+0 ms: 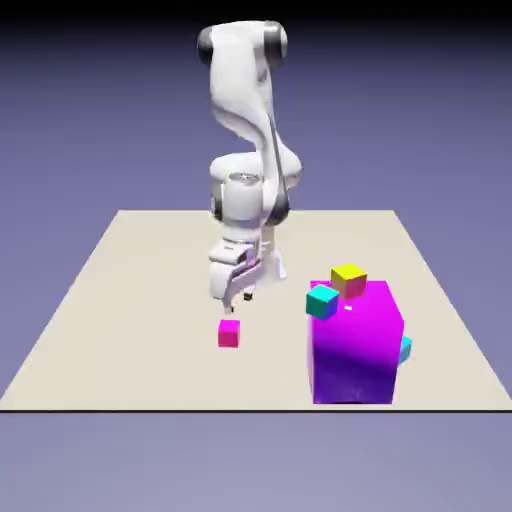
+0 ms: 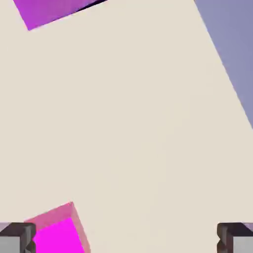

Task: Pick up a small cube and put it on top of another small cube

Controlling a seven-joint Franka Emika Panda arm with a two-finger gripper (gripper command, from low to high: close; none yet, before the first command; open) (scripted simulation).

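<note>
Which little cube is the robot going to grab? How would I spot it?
Find the big purple block on the table. Look toward the exterior view's left, just below the open gripper: the small pink cube sits alone there. The teal cube and yellow cube touch the block.

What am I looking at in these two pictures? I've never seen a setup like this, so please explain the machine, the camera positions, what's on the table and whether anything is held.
Both pictures are computer-rendered. The white machine is a robot arm standing on a beige table. Its gripper has two fingers and points down.

The exterior view comes from a fixed camera facing the robot. The hand view comes from a camera on the hand, looking along the fingers, which show at the bottom corners.

On the table lie a small pink-magenta cube, just below the gripper, and a large purple-magenta block. A teal cube and a yellow cube show at the block's top, and another teal bit peeks out on the block's right.

Nothing is held: the fingers stand wide apart, the pink cube near one of them.
</note>
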